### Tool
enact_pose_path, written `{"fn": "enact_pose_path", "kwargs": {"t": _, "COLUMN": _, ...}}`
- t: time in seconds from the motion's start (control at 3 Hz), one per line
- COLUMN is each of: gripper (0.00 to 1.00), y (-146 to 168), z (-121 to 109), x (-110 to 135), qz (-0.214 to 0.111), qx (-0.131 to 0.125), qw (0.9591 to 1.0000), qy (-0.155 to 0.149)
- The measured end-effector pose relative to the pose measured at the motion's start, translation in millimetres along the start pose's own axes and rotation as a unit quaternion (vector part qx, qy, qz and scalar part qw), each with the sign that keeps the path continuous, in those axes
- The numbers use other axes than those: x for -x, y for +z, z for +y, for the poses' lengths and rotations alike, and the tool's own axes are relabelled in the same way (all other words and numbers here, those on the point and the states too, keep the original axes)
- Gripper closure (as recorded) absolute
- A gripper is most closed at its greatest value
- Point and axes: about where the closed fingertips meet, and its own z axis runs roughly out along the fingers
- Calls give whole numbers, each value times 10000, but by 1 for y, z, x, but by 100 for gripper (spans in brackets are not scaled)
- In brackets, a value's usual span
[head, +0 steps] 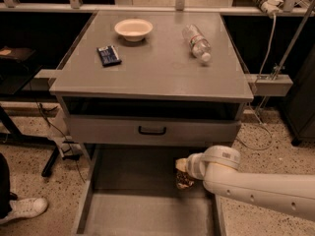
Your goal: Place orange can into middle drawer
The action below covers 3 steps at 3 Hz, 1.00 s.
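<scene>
The orange can (185, 182) hangs at the tip of my gripper (183, 173), just above the right side of the middle drawer's floor, towards the back. The gripper is shut on the can's top and hides that end. The middle drawer (140, 213) is pulled out at the bottom of the cabinet, a wide grey tray with low side walls. My white arm (256, 186) reaches in from the lower right, over the drawer's right wall.
Above the tray is a grey drawer front with a black handle (151, 130). The cabinet top (152, 68) bears a cream bowl (133, 29), a dark blue packet (109, 55) and a clear water bottle (197, 42). A white shoe (22, 208) is at lower left.
</scene>
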Motion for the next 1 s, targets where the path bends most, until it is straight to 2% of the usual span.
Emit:
{"fn": "enact_pose_path", "kwargs": {"t": 0.33, "gripper": 100, "y": 5, "z": 0, "x": -7, "qz": 43, "qx": -19, "qw": 10000, "qy": -54}}
{"fn": "enact_pose_path", "kwargs": {"t": 0.67, "gripper": 100, "y": 16, "z": -5, "x": -24, "qz": -14, "qx": -128, "qw": 9999, "qy": 53}}
{"fn": "enact_pose_path", "kwargs": {"t": 1.0, "gripper": 100, "y": 29, "z": -4, "x": -37, "qz": -190, "qx": -236, "qw": 9995, "qy": -53}}
